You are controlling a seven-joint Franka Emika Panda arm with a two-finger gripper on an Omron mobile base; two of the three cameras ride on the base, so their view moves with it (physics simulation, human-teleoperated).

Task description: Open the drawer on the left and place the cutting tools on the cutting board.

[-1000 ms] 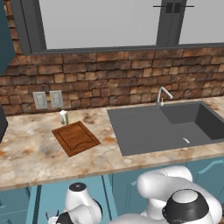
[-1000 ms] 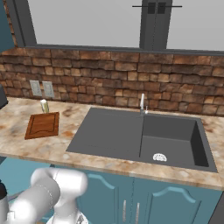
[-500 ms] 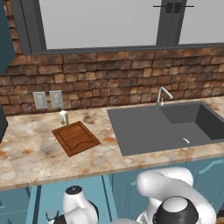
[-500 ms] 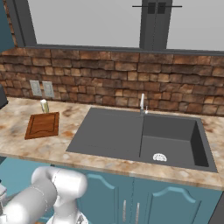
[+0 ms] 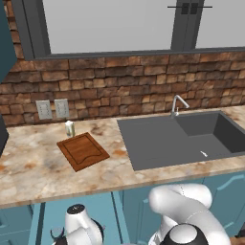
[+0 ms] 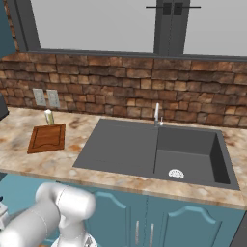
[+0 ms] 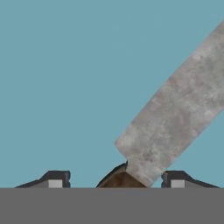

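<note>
The knife's silver blade (image 7: 175, 113) runs diagonally across the teal floor of the drawer (image 7: 65, 78) in the hand view. Its dark handle end (image 7: 118, 178) lies at the bottom of that view. My gripper (image 7: 114, 180) is open, with one fingertip on each side of that handle end and apart from it. The scissors are partly in view in the open drawer, left of my wrist. The reddish-brown cutting board (image 5: 82, 150) (image 6: 47, 138) lies bare on the counter left of the sink. My wrist (image 5: 79, 222) hangs low below the counter's edge, in front of the teal fronts.
A small white-green carton (image 5: 70, 128) (image 6: 48, 116) stands just behind the board. The dark sink (image 5: 182, 139) (image 6: 154, 149) with its faucet (image 5: 177, 103) takes the counter's right half. Brick wall and two outlets (image 5: 52, 109) are behind.
My wrist has sunk a little lower and to the left below the counter edge. Board, carton and sink have not moved.
</note>
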